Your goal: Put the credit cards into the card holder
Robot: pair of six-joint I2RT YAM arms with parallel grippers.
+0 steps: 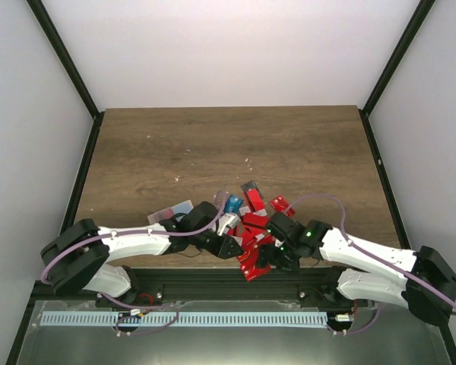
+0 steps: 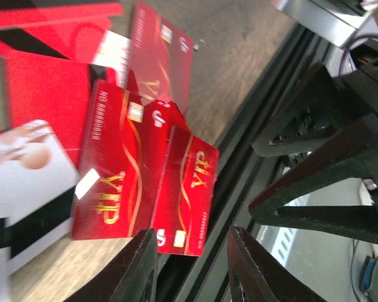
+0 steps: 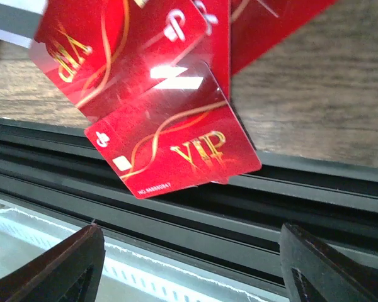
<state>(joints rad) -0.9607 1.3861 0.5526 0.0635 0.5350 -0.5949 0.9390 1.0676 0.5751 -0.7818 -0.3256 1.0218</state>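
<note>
The credit cards (image 1: pixel 252 228), mostly red with a blue one (image 1: pixel 232 203), lie heaped at the table's near edge. One red VIP card (image 3: pixel 176 151) hangs over that edge onto the black rail. It also shows in the left wrist view as the red VIP card (image 2: pixel 183 195). My left gripper (image 1: pixel 232 245) hovers at the heap's left side; in its own view the left gripper (image 2: pixel 192 270) is only partly open with nothing between its fingers. My right gripper (image 1: pixel 270 255) is at the heap's near right, and the right gripper (image 3: pixel 195 270) stands wide open, empty, just short of the overhanging card. A pale beige card holder (image 1: pixel 173 211) lies left of the heap, partly under the left arm.
A black metal rail (image 3: pixel 252 207) runs along the table's near edge, with a drop in front of it. A white card with a black stripe (image 2: pixel 25 189) lies at the heap's side. The right arm's black gripper (image 2: pixel 327 138) is close beside my left fingers. Brown tabletop (image 1: pixel 228 144) stretches behind the heap.
</note>
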